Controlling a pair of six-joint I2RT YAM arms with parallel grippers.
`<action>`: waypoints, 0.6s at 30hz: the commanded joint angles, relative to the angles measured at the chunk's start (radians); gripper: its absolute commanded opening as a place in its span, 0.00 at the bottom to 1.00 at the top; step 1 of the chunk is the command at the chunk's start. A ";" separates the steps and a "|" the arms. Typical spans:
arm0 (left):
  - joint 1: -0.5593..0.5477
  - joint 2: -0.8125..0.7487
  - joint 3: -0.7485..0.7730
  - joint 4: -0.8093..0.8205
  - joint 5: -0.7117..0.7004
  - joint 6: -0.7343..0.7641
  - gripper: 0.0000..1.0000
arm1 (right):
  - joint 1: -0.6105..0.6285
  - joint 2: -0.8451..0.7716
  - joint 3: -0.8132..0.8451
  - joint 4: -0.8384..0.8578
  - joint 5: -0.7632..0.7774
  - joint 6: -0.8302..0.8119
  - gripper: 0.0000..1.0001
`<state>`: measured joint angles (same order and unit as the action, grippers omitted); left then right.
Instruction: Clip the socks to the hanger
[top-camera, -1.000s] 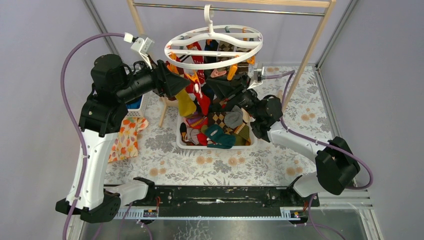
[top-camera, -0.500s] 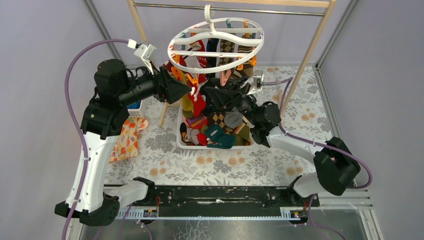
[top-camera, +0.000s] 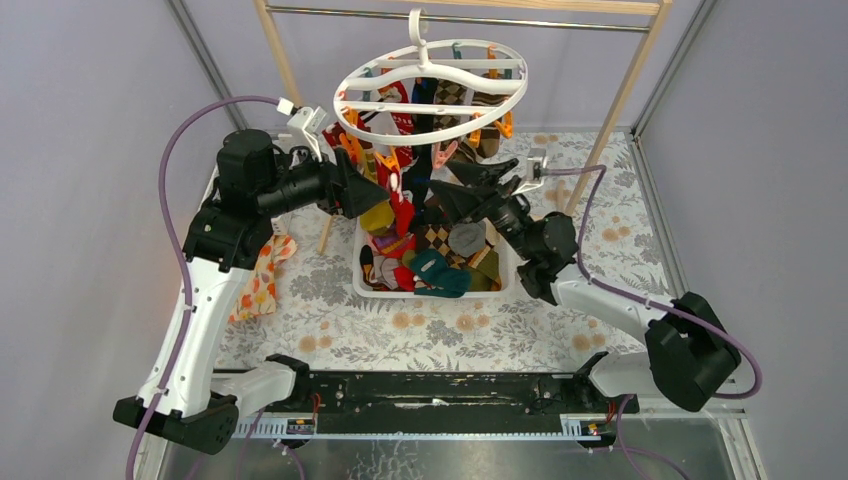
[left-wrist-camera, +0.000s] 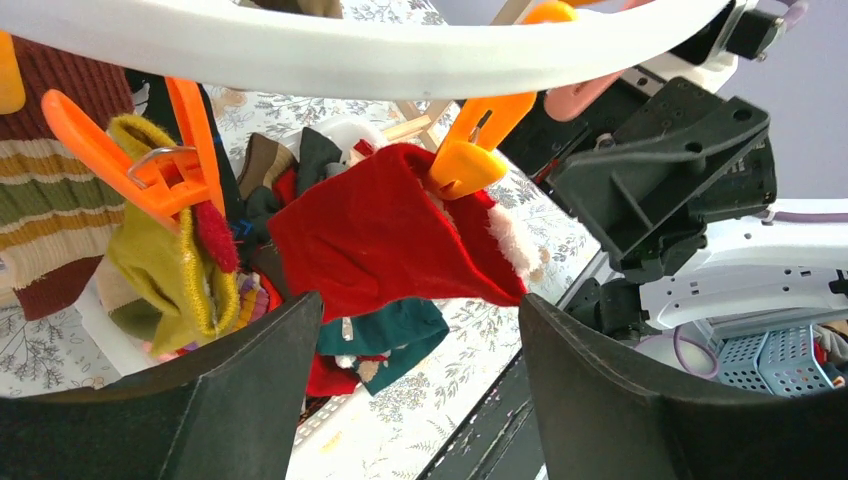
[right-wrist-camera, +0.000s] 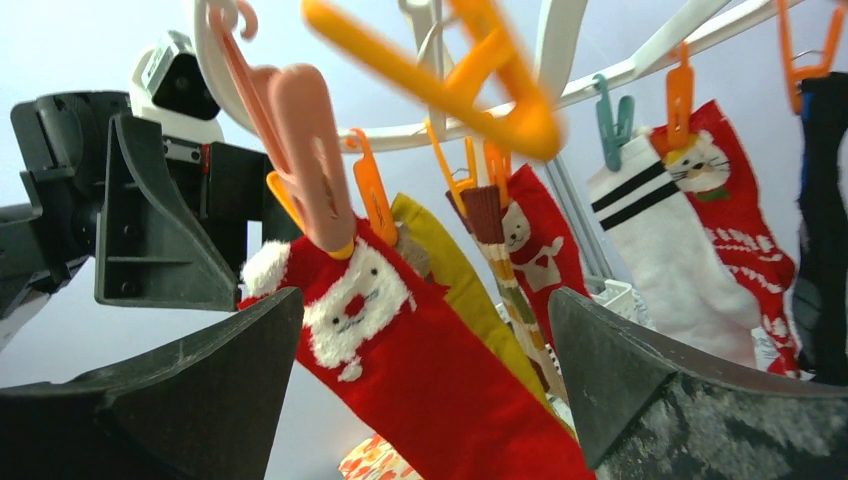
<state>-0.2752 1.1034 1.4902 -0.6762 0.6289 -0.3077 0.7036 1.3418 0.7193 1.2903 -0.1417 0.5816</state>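
Nearest us on the flowered desk (top-camera: 560, 320) sits a white bin (top-camera: 432, 292) heaped with loose socks (top-camera: 440, 262), with an orange-flowered cloth (top-camera: 255, 275) lying to its left. Above the bin our left hand (top-camera: 378, 197) and right hand (top-camera: 447, 192) face each other, both spread wide and gripping nothing. Between them hangs the red Santa sock (right-wrist-camera: 395, 340), pinched by an orange clip (left-wrist-camera: 468, 150) beside a mustard sock (left-wrist-camera: 165, 270) under the white hanger (left-wrist-camera: 380, 65). More clipped socks crowd behind. Farthest back stands the wooden-framed rail (top-camera: 625, 95).
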 joint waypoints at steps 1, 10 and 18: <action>-0.007 -0.026 -0.001 0.081 0.024 0.010 0.79 | -0.048 -0.054 0.028 -0.046 -0.075 0.043 1.00; -0.007 -0.032 -0.011 0.070 0.057 0.005 0.79 | -0.050 0.048 0.116 0.089 -0.101 0.053 0.98; -0.007 -0.034 0.040 0.067 0.071 0.006 0.80 | -0.090 0.120 0.167 0.210 -0.157 0.140 1.00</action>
<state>-0.2752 1.0813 1.4902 -0.6624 0.6739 -0.3073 0.6430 1.4452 0.8131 1.3720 -0.2447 0.6567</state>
